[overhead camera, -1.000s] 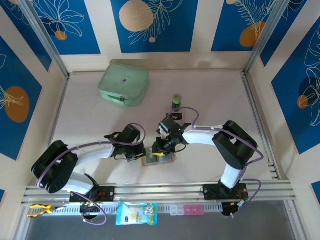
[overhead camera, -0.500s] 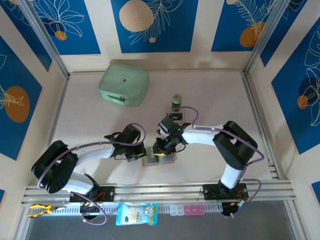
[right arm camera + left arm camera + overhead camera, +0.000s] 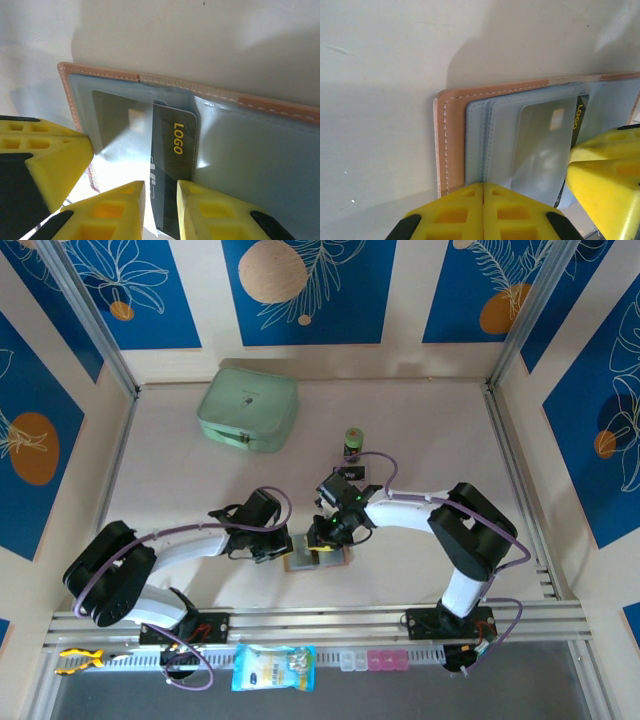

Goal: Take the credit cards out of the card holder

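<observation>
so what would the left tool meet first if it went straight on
Probably the pale grey-blue inner panel of the pinkish-brown leather card holder, right ahead of the left tool; depth unclear.

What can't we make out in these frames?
- Top view: card holder is tiny, partly under the left gripper and right gripper; card count unreadable.
- Right wrist: black LOGO card runs off the bottom edge between the gripper fingers; actual clamping unclear.
- Left wrist: the shut left gripper covers the holder's near edge; glare washes out any print on the grey card.
</observation>
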Controlling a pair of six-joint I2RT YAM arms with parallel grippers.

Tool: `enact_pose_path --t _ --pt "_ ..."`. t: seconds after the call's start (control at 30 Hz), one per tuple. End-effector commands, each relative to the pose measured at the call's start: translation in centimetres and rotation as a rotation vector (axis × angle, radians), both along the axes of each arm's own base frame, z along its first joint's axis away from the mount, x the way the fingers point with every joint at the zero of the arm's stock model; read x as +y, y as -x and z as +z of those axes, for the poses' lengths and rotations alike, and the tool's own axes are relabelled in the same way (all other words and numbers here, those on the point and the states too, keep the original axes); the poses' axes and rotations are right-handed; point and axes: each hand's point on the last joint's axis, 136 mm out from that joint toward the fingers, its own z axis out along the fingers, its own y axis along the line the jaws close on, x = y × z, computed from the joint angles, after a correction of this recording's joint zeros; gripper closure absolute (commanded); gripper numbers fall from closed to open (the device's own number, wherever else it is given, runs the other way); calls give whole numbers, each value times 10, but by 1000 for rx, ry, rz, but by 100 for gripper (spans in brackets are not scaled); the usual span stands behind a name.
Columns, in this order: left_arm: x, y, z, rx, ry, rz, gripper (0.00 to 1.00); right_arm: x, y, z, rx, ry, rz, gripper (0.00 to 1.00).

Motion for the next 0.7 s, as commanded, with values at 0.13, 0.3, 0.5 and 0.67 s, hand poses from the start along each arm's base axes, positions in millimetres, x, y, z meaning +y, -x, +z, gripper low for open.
enact_pose_path --t 0.13,0.3,0.5,0.67 --pt "5 -1 6 -21 -12 -11 93 3 0 20 -34 -32 10 76" --pt "-7 -2 16 -31 37 -45 94 1 -2 22 -28 -54 -7 76" --pt "-18 -1 22 -34 46 -76 94 -6 -3 18 -11 -51 -35 76" --pt "-22 1 15 -18 38 -87 95 -11 -2 13 6 -44 -47 76"
